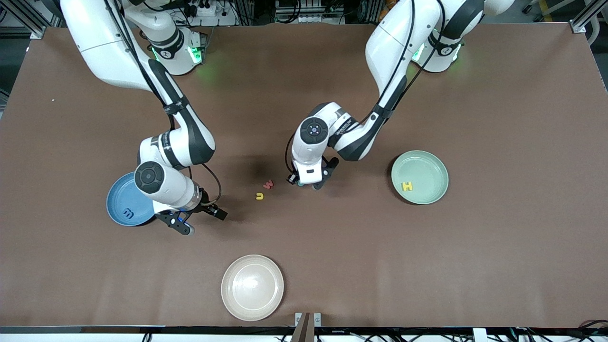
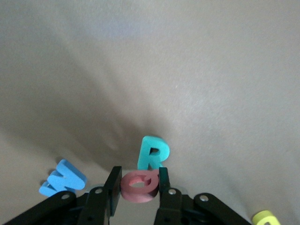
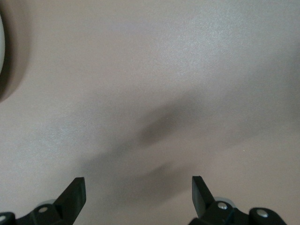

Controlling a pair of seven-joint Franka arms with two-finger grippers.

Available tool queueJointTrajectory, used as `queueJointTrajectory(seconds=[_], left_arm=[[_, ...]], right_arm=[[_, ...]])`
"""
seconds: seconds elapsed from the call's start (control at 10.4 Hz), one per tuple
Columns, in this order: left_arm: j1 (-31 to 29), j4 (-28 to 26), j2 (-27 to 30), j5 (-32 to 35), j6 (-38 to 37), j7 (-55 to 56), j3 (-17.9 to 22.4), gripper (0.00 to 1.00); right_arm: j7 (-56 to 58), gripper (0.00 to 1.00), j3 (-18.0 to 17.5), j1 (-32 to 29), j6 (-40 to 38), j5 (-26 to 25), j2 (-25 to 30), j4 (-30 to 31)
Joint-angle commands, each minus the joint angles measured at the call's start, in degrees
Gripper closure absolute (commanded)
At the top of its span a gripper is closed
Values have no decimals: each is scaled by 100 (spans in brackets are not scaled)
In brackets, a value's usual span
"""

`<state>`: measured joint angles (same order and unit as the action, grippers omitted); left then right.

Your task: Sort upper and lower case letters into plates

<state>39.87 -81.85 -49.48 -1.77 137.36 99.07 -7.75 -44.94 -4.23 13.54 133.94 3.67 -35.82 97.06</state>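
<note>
Two end effectors are at work, and only one is busy. The left end effector is down at the tabletop near its middle, its two dark fingers pressed against either side of a pink-red Q, so it is gripping that letter. The grip is taken low and across the flat piece, probably because such a thin thing can only be pinched at its edges. Just beyond the Q lies a teal R, flat on the tabletop, and just beside the fingers lies a blue W; the closeness of both means a lift could drag them along.

A red w and a yellow u lie together on the tabletop beside this end effector, toward the right arm's end and a little nearer the front camera. They look left for later picks.

The mint green plate sits toward the left arm's end and holds a yellow H, so capitals seem bound there, the Q likely next.

The right end effector hangs over bare tabletop beside the blue plate, fingers spread wide and empty; this arm waits. A blue m lies in that plate, marking it for small letters.

A cream-white plate sits nearest the front camera, holding nothing.
</note>
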Motion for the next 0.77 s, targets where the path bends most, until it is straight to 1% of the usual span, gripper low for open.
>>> queueJointTrajectory(seconds=[0.0,0.1,0.19,0.38,0.48,0.57,0.67], left_arm=[[-49,-33,192,-95,-173,-72,11,67],[-102,-33,219,-61,-418,-115,2,67],[-172,-59,341,-95,-621,-359,2,67],[-313,-138,395,-95,-1131,-887,-7,67],[-461,-330,560,-69,-1298,-1141,2,67],[-706,-671,797,-52,-1352,-1623,-7,67],[-952,-1145,1156,-60,-1352,-2158,-7,67]], right_arm=[[-14,0,36,104,-61,46,-48,-100],[-15,0,36,113,-61,46,-48,-100],[-15,0,27,113,-61,46,-48,-100],[-23,0,27,113,-44,81,-48,-109],[11,0,27,122,-26,73,-48,-109],[229,0,18,227,-26,82,-48,-117],[527,0,18,349,-17,90,-56,-135]])
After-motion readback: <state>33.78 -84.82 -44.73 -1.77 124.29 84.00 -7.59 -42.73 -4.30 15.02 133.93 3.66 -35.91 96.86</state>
